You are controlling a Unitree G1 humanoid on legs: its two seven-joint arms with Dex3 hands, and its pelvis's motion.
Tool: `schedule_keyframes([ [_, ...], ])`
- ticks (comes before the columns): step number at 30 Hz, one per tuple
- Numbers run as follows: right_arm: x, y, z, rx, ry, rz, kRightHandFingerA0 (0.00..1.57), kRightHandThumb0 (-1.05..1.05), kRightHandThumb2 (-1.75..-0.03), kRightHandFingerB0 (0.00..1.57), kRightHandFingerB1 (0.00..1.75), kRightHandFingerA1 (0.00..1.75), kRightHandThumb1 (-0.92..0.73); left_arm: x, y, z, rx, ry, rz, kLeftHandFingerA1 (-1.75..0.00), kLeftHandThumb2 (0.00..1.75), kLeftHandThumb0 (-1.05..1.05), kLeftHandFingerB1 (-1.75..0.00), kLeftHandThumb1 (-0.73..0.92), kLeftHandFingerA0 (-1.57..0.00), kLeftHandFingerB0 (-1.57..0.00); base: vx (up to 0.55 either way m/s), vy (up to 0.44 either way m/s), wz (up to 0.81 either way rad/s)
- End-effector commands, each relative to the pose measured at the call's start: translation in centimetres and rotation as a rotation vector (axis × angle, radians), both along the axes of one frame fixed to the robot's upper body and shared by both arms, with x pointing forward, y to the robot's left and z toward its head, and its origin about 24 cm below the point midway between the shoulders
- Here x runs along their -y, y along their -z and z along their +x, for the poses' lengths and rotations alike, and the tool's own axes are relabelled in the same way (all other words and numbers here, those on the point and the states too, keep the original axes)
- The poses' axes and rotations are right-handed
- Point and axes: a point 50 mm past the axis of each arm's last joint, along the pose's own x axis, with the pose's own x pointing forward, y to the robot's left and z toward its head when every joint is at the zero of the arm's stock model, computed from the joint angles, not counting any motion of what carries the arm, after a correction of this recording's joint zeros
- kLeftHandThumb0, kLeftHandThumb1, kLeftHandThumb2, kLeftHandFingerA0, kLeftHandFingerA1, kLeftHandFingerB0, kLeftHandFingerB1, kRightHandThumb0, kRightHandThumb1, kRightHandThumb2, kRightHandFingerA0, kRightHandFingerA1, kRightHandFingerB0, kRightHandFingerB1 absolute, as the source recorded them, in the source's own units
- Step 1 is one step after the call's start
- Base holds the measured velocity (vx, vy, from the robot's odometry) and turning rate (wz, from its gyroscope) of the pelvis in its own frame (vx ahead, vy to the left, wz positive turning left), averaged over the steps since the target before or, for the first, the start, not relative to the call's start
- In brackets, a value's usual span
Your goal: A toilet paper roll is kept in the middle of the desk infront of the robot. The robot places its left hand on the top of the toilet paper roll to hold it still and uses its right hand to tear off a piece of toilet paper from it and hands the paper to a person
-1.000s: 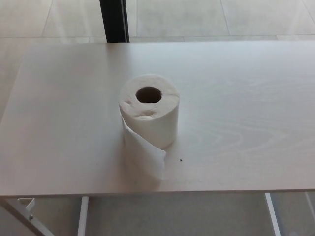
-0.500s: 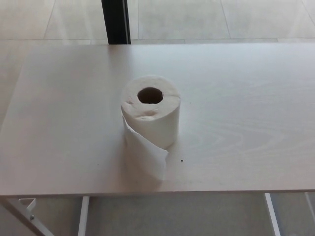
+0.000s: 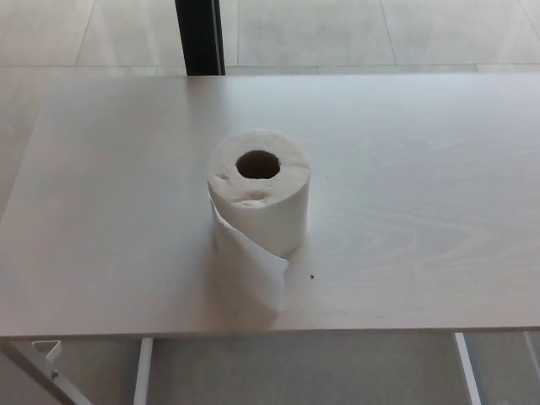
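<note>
Neither robot hand shows in your head view; left and right are both out of frame, so you cannot tell how far their fingers are spread, and nothing of the robot touches anything on the desk.

Toilet paper roll [image 3: 259, 190]: stands upright on its end near the middle of the desk [image 3: 422, 211], core hole [image 3: 257, 164] facing up toward your camera. That pose suits the plan: the flat top gives your left hand a surface to press down on and pin the roll.

Loose tail [image 3: 253, 266]: hangs off the near side of the roll and lies on the desk, pointing toward your edge. It sits slightly left of the roll's centre in the picture. Judged from this, your right hand will have to come across a little to pinch it, while the left comes straight down on top.

Top face of the roll looks dented on the near side; soft stuff, it will likely squash under pressure, so press lightly.

Small dark speck [image 3: 312, 275] on the desk just right of the tail; cannot tell what it is.

Beyond the far edge: tiled floor and a dark upright post [image 3: 199, 35]. No person in view. Under the near edge, pale frame legs [image 3: 142, 369].

Task stage, by judgement: nothing begun; roll not yet held, no sheet torn.
</note>
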Motion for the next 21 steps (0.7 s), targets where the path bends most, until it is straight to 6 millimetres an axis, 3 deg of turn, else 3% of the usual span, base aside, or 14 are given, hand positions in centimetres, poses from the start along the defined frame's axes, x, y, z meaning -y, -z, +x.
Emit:
schedule_keyframes([
  [1, 0.3, 0.1, 0.0, 0.072, 0.095, 0.022, 0.85, -0.45, -0.62, 0.61, 0.50, 0.62, -0.58, -0.4, -0.4, -1.2, -0.053, -0.022, -0.059, -0.53, 0.63, -0.45, -0.42, 0.74, -0.63, -0.54, 0.00, 0.000, 0.00],
  [5, 0.3, 0.3, 0.7, 0.071, 0.094, 0.014, 0.85, -0.42, -0.59, 0.65, 0.48, 0.58, -0.63, -0.3, -0.2, -0.7, -0.016, -0.024, -0.067, -0.51, 0.63, -0.47, -0.41, 0.76, -0.63, -0.54, 0.00, 0.000, 0.00],
  [9, 0.5, -0.7, 1.2, 0.066, -0.039, 0.030, 0.79, -0.44, -0.60, 0.62, 0.49, 0.64, -0.66, -0.1, 0.1, 0.1, 0.042, -0.031, -0.070, -0.51, 0.63, -0.46, -0.40, 0.77, -0.58, -0.51, 0.00, 0.000, 0.00],
  [21, 0.3, -0.5, 1.2, 0.072, -0.022, 0.032, 0.81, -0.45, -0.59, 0.64, 0.50, 0.66, -0.65, -0.2, 0.0, -0.3, 0.004, -0.042, -0.069, -0.50, 0.63, -0.45, -0.41, 0.77, -0.62, -0.51, 0.00, 0.000, 0.00],
])
